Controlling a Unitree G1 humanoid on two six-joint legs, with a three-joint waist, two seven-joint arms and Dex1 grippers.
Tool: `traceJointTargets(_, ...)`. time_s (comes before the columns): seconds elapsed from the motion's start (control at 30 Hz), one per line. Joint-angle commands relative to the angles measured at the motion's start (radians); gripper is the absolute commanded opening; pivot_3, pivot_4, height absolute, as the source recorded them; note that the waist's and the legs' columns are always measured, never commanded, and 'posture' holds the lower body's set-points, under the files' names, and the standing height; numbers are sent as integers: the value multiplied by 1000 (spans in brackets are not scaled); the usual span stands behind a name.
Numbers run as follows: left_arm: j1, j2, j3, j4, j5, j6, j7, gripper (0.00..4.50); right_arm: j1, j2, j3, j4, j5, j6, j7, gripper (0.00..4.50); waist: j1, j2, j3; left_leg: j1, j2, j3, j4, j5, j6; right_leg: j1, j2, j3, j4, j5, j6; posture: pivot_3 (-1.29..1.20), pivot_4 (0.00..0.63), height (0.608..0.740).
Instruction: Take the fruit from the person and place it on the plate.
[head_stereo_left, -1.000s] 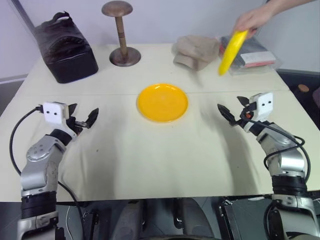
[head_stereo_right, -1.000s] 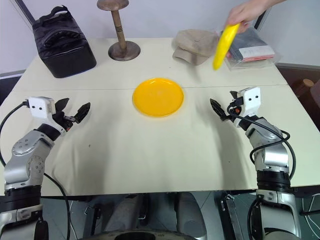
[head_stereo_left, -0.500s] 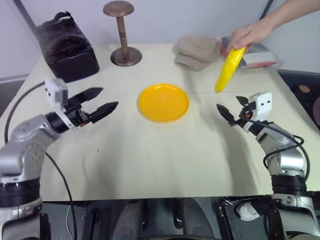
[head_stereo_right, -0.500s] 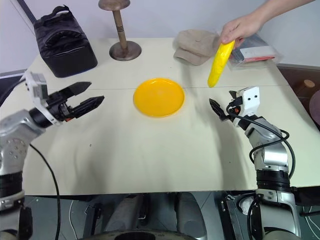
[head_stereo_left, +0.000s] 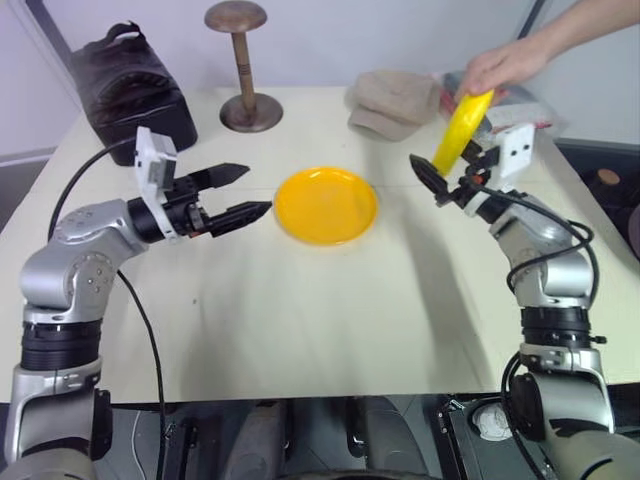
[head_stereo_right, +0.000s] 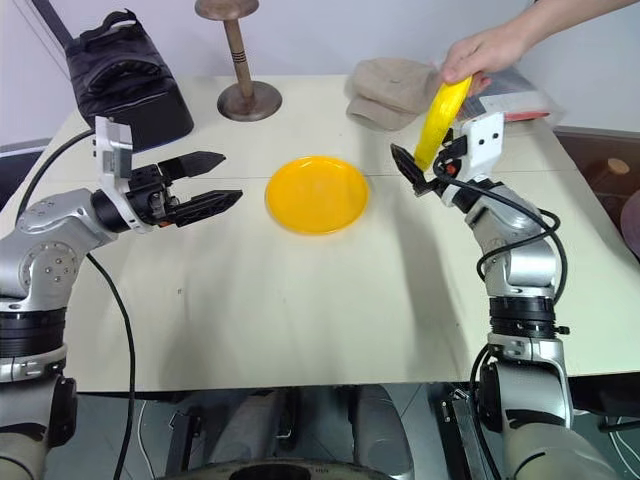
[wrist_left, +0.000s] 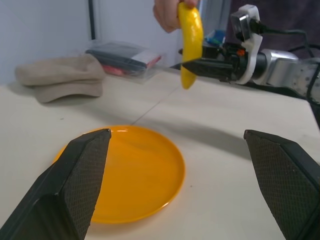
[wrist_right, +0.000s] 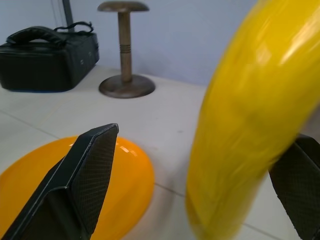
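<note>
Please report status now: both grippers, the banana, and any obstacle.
Left gripper open beside plate. Right gripper open, jaws around banana, not closed. Person's hand holds banana. No obstacle over plate.

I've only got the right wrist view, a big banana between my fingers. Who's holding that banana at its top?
Observer: A person's hand pinches the banana at its upper end; the right gripper is open around its lower part.
Operator: Where's my other gripper?
Observer: The left gripper hovers open above the table, left of the plate, pointing toward it.
Operator: What's past the banana?
Observer: A beige cap lies on the table's far side.
</note>
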Motion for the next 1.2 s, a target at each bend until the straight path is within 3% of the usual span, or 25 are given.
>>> traceJointTargets(0.03,-3,-6,2,-20,15,-28,2,4500,-43,3,-5,6,3,-23,14,3215,0,0,0,0,0,0,0,0,0,0,0,0,0,0,0,0,150,740)
traceJointTargets(0.17,7,-10,16,-26,23,-30,10,4500,-51,7,-1,9,8,-27,25,986,-1,0,0,0,0,0,0,0,0,0,0,1,0,0,0,0,150,740)
traceJointTargets(0.2,9,-10,18,-28,24,-31,11,4500,-52,7,-1,10,8,-28,28,691,-1,0,0,0,0,0,0,0,0,0,0,1,0,0,0,0,150,740)
traceJointTargets(0.4,41,8,26,-30,46,-40,13,4500,-76,5,37,32,-22,-27,53,624,-4,0,0,0,0,0,0,0,0,0,0,1,0,0,0,0,150,740)
traceJointTargets(0.6,110,51,45,-21,76,-51,8,4500,-105,105,210,7,-38,20,173,624,-9,0,0,1,1,0,-1,0,0,-1,0,1,1,0,0,0,150,740)
traceJointTargets(0.8,174,39,65,-75,72,-49,66,4500,-228,164,342,260,-185,-114,231,624,1,0,0,0,0,0,-1,0,0,-2,-1,1,3,0,0,0,150,740)
traceJointTargets(0.97,204,20,79,-108,66,-52,112,4500,-307,181,340,447,-229,-206,250,624,-2,0,0,0,-2,0,-1,0,0,-2,-5,1,1,0,0,0,150,740)
traceJointTargets(1.2,238,4,93,-136,69,-58,156,4500,-354,184,308,579,-246,-277,254,4051,-9,0,0,0,-2,0,-3,0,-1,-4,-5,1,3,1,1,0,150,740)
